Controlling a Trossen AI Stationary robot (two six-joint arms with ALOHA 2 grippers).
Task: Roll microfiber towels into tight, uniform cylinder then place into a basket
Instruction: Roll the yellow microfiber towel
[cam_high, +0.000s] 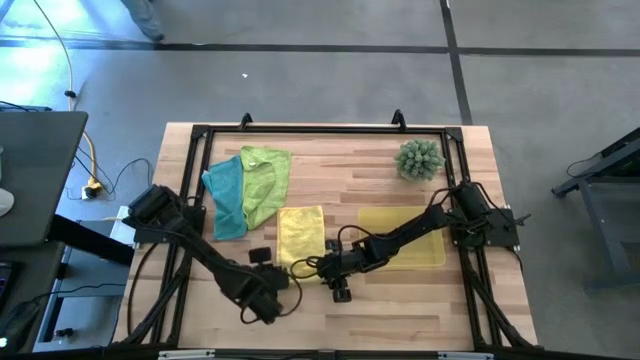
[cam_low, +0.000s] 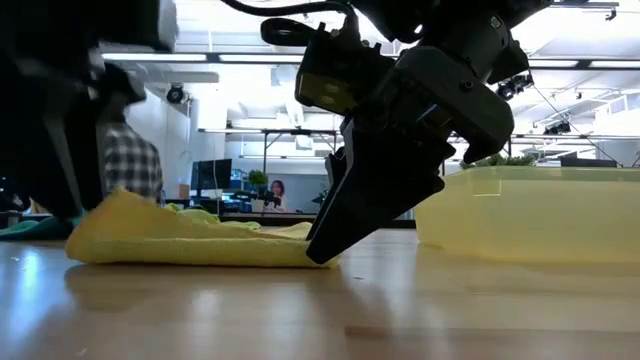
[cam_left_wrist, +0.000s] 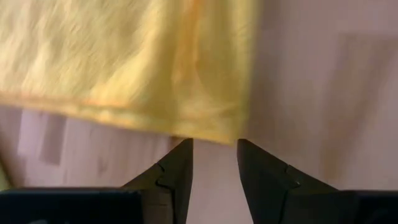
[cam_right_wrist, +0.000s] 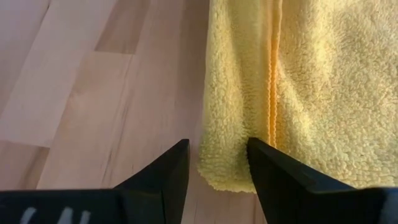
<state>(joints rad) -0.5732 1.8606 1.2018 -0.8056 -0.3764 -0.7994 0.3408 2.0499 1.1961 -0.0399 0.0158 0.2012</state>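
Observation:
The yellow towel (cam_high: 300, 235) lies flat on the wooden table, and a doubled strip runs along one of its edges (cam_right_wrist: 239, 93). My right gripper (cam_right_wrist: 217, 149) is open and slants down at the towel's near right corner (cam_right_wrist: 217, 171), which lies between its fingers. My left gripper (cam_left_wrist: 214, 146) is open too, its fingertips just short of the towel's near edge (cam_left_wrist: 211, 134). The teal towel (cam_high: 225, 195) and the lime green towel (cam_high: 265, 180) lie crumpled together at the far left. The translucent yellow basket (cam_high: 430, 250) stands to the right of the yellow towel. My right gripper straddles the yellow towel's corner (cam_right_wrist: 214, 174), slanting down from the table's right, with one fingertip (cam_low: 320, 255) down at the table by the towel's edge. Whether the fingers touch the cloth, I cannot tell. The towel lies flat and slack.
A spiky green ball-shaped plant (cam_high: 420, 160) sits at the far right, behind the basket (cam_low: 530, 210). A black frame (cam_high: 320, 128) runs around the table's edges. Bare wood lies along the near edge (cam_high: 400, 300).

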